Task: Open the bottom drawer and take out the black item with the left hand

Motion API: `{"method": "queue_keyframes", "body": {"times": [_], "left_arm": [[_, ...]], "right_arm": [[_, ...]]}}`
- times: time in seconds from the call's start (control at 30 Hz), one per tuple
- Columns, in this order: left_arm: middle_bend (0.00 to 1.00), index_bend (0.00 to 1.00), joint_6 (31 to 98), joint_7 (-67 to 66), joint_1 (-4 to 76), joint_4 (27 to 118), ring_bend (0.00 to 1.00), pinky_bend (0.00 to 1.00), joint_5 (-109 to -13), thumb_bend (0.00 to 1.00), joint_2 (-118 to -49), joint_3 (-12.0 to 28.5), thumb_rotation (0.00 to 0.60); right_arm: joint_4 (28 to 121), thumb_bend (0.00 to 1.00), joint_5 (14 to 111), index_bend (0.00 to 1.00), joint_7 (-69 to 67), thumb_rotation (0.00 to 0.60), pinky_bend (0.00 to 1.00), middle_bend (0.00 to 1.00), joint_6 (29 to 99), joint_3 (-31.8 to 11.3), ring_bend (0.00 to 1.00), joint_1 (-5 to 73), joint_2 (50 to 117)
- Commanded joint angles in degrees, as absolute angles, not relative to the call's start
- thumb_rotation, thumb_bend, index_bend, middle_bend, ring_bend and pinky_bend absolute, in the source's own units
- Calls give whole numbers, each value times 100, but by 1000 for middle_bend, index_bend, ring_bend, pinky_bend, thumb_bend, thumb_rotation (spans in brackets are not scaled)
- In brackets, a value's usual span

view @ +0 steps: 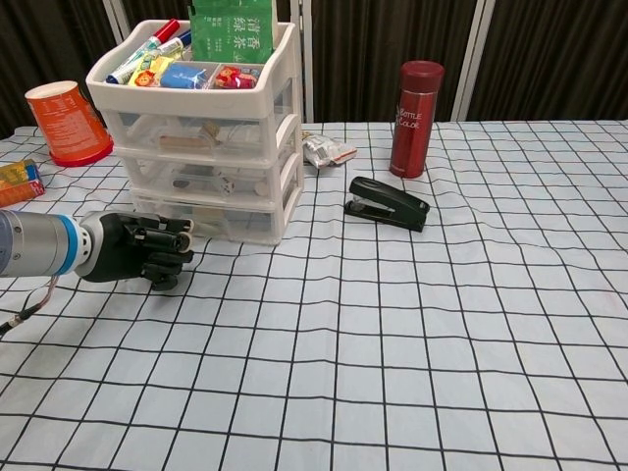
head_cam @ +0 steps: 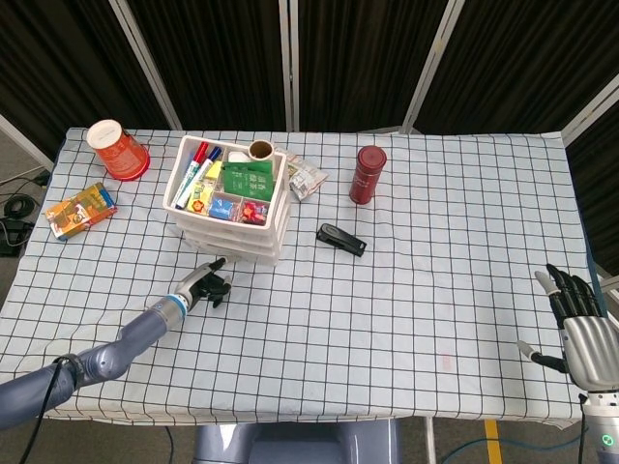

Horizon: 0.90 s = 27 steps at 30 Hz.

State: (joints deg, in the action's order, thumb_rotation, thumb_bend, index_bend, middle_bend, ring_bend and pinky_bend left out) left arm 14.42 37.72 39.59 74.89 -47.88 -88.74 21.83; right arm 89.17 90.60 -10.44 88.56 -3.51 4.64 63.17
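The white three-drawer unit (view: 196,157) stands at the back left, and its bottom drawer (view: 221,222) is closed. Through the cloudy drawer front I can make out the contents only dimly, and cannot pick out the black item. My left hand (view: 137,257) lies low on the table just in front of the bottom drawer, fingers curled in, holding nothing. One finger (head_cam: 217,263) points toward the drawer's front edge; I cannot tell if it touches. In the head view the left hand (head_cam: 201,287) sits below the unit (head_cam: 232,198). My right hand (head_cam: 578,329) hovers at the table's near right edge, fingers spread.
A black stapler (view: 387,203) lies right of the drawers, a red bottle (view: 415,105) behind it. A snack packet (view: 327,149) sits beside the unit. An orange cup (view: 67,123) and a colourful box (head_cam: 80,210) are at the far left. The unit's top tray (head_cam: 229,180) holds markers and packets.
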Motion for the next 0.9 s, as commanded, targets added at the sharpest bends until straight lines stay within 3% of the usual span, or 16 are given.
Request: {"method": "queue_keyframes", "body": {"times": [0.03,0.9], "left_arm": [[920,94,1424,3756,3998,7458,911,765,-4759,804,-8892,2175,600],[919,173,1407,3560,4044,7594,911,765,-4883,805,-8951,2143,600]], "right_arm": [[8918,24,9056,13,-1042,600,0,0,8851,-351,0,466,6317],[8922,23,9025,13,-1057,600,0,0,8858,-363,0,457,6300]]}}
